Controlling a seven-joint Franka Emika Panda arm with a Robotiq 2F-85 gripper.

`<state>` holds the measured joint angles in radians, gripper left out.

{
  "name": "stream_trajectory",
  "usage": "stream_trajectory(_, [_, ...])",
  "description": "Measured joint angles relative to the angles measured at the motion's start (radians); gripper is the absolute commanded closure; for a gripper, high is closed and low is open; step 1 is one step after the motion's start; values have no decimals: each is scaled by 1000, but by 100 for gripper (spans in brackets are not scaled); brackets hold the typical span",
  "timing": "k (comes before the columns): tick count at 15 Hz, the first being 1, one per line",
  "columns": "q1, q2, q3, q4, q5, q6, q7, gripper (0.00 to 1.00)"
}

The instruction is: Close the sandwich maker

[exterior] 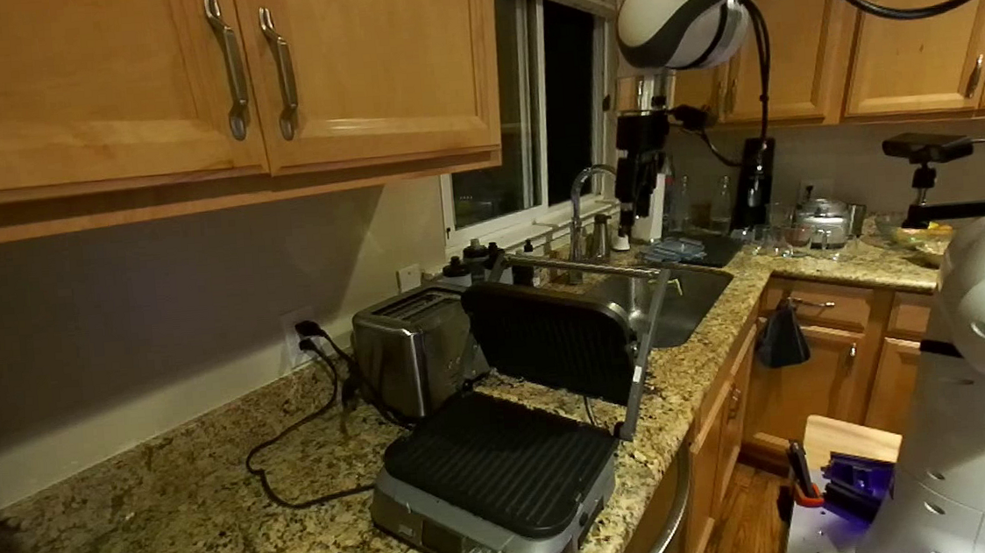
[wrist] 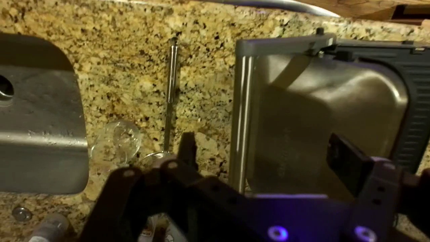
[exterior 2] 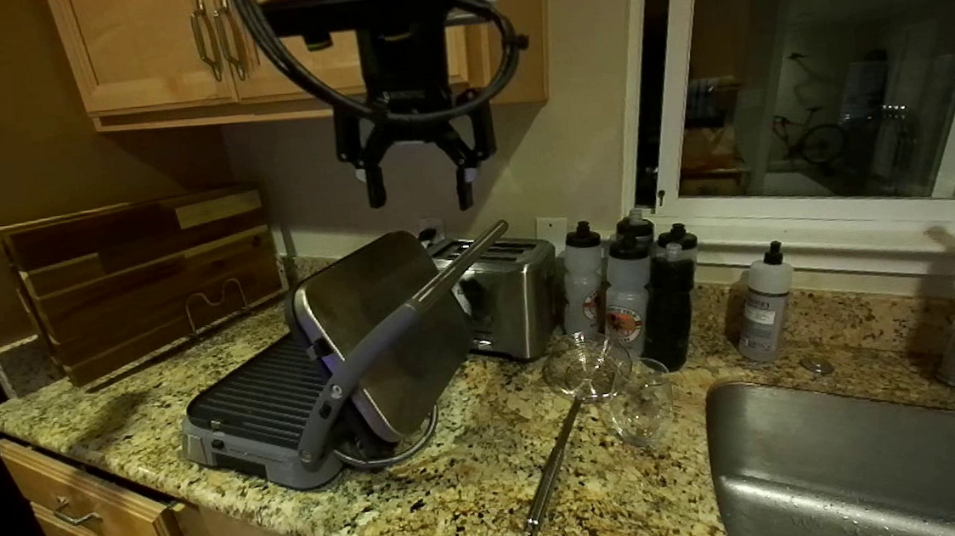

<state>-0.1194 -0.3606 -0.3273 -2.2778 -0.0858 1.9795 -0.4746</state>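
The sandwich maker stands open on the counter, its dark ribbed lower plate (exterior: 503, 460) facing up and its lid (exterior: 550, 342) tilted back. In an exterior view the lid's silver outer side (exterior 2: 402, 333) shows, with the handle bar (exterior 2: 460, 265) at the upper end of its arms. My gripper (exterior 2: 421, 194) is open and empty, fingers pointing down, above the lid and handle. It also shows high up in an exterior view (exterior: 629, 222). In the wrist view the open fingers (wrist: 260, 141) appear on either side of the handle bar (wrist: 242, 117), with no visible contact. The lower fingers are dark there.
A silver toaster (exterior 2: 514, 299) stands behind the sandwich maker. Several bottles (exterior 2: 628, 290), a long-handled strainer (exterior 2: 554, 466) and a clear glass (exterior 2: 642, 404) stand or lie between it and the sink (exterior 2: 867, 459). Wall cabinets (exterior: 379, 66) hang above the counter. A black cord (exterior: 262, 470) lies on the counter.
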Motion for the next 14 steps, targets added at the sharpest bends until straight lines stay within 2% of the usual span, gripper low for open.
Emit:
stream_trajectory(3, [-1,107,-12,49,80,96,-11,0])
stream_trajectory(7, [-3,188,-9,83,199,147,-11,0])
stream_trajectory(14, [-14,185,-4,83,212,155,-10,0])
